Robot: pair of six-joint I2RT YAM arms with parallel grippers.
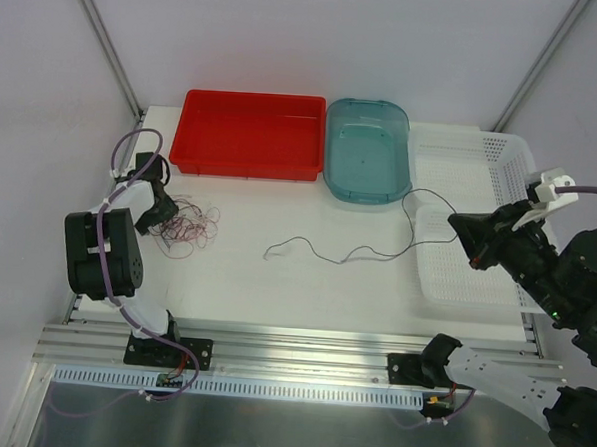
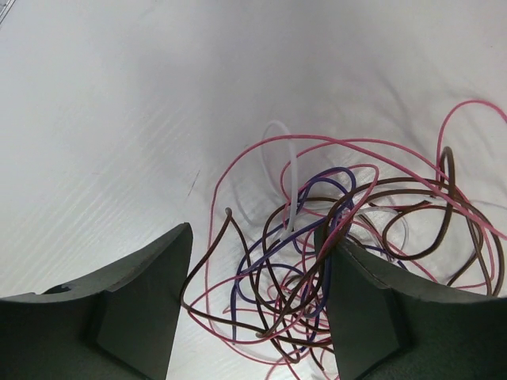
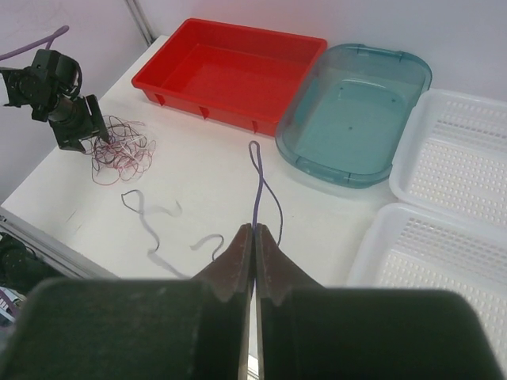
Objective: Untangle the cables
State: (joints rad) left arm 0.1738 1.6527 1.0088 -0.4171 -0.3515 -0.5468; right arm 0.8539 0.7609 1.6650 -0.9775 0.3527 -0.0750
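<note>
A loose strand (image 1: 342, 260) lies left-to-right across the desk (image 1: 275, 292), its right end pinched in the clamped right hand (image 3: 254, 237). The left wrist view shows the left hand (image 2: 255, 237), fingers parted, straddling the tangled cables (image 2: 317, 261)

The white bench (image 1: 275, 292) carries, along its far edge from left to right, a red tray (image 1: 246, 169), a teal tub (image 1: 334, 160) just beside it, and white baskets (image 1: 471, 173). A cable tangle (image 1: 186, 226) lies at left. A loose cable (image 1: 377, 252) crosses the centre; its right end appears lifted.
</note>
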